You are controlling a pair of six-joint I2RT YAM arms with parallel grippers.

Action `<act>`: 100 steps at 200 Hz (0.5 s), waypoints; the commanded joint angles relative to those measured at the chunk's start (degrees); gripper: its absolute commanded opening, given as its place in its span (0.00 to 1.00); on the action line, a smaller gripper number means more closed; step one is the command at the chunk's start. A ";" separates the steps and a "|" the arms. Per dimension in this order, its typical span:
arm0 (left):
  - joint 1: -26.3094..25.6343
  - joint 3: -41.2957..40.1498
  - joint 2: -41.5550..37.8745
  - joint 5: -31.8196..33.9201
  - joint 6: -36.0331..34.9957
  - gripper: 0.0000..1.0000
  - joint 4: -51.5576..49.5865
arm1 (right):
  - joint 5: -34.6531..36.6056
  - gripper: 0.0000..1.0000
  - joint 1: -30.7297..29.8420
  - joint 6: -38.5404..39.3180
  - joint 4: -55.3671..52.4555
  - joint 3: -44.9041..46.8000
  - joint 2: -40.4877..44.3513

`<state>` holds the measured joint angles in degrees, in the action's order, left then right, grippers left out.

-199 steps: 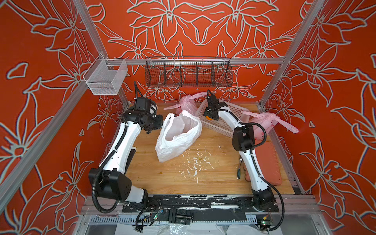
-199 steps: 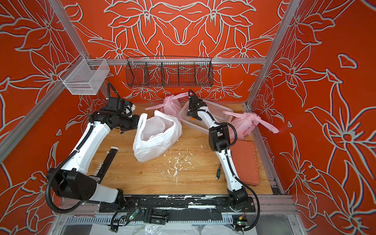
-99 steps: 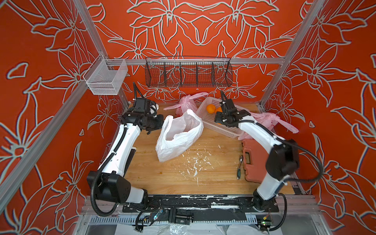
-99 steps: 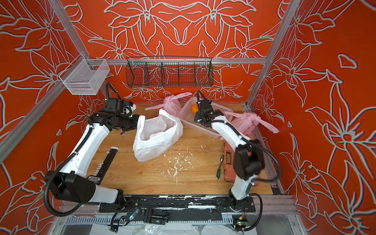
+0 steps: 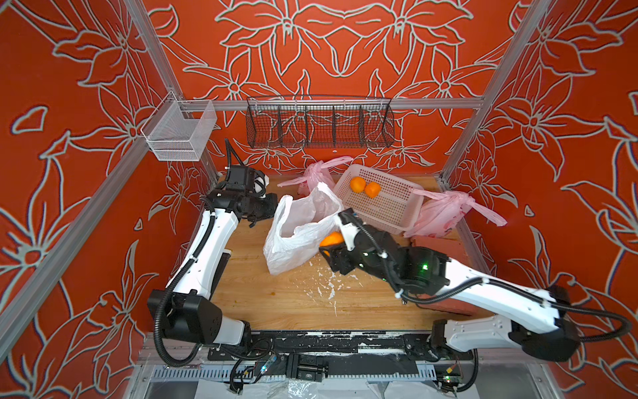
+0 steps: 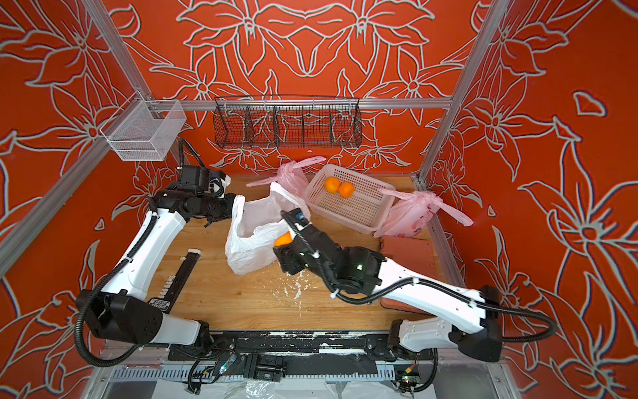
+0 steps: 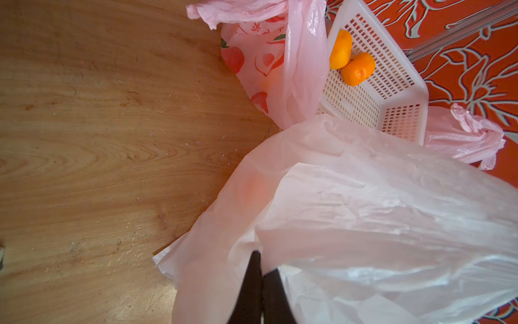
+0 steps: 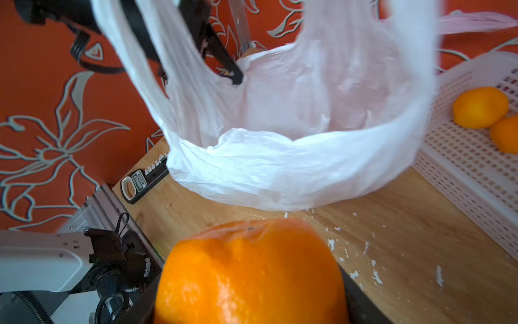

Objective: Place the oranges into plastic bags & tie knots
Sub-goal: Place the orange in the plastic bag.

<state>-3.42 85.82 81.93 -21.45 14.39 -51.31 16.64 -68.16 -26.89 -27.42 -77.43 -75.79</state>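
One orange clamped in right fingers, held above the surface right at the near rim of the white bag; not yet inside. Bag's left edge is pinched tight in left fingers, keeping the mouth up and open. Still two oranges in the basket. Both pink bags lie knotted, one on each side of the basket. Judged: two bags finished. The third needs this orange, the basket pair, then its knot. White bag's contents not visible.
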 commanded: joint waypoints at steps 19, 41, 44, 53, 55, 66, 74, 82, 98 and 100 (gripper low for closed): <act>0.18 -0.29 -0.88 -2.25 0.46 0.00 1.30 | 9.00 0.54 0.62 7.88 6.62 -12.30 -13.11; 0.22 -0.23 -0.92 -2.38 0.55 0.00 1.21 | 12.27 0.52 2.70 6.92 8.15 -16.42 -17.64; 0.17 -0.27 -1.02 -2.48 0.63 0.00 1.21 | 12.49 0.52 3.21 6.30 8.17 -16.72 -18.19; 0.17 -0.30 -1.11 -2.66 0.71 0.00 1.31 | 11.63 0.52 5.28 3.66 6.47 -18.36 -20.14; 0.17 -0.30 -1.21 -2.68 0.70 0.00 1.37 | 11.06 0.52 5.73 3.13 6.12 -18.68 -20.53; 0.17 -0.13 -1.28 -2.76 0.81 0.00 1.35 | 8.53 0.55 7.66 1.20 4.72 -19.76 -22.68; 0.17 0.04 -1.25 -2.66 0.73 0.00 1.11 | 6.90 0.68 8.21 0.73 3.52 -20.78 -24.01; 0.17 0.21 -1.25 -2.52 0.64 0.00 0.80 | 5.79 0.79 8.31 0.70 2.58 -21.65 -24.88; 0.17 0.18 -1.35 -2.05 0.26 0.00 0.42 | 2.80 0.98 8.22 0.83 3.60 -21.20 -24.56; 0.17 0.15 -1.34 -2.04 0.28 0.00 0.42 | 2.30 0.98 8.22 0.87 3.93 -20.97 -24.40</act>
<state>-3.42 85.80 81.91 -23.24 15.00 -50.46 22.96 -59.42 -24.49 -22.83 -97.45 -100.12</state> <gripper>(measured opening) 0.047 0.916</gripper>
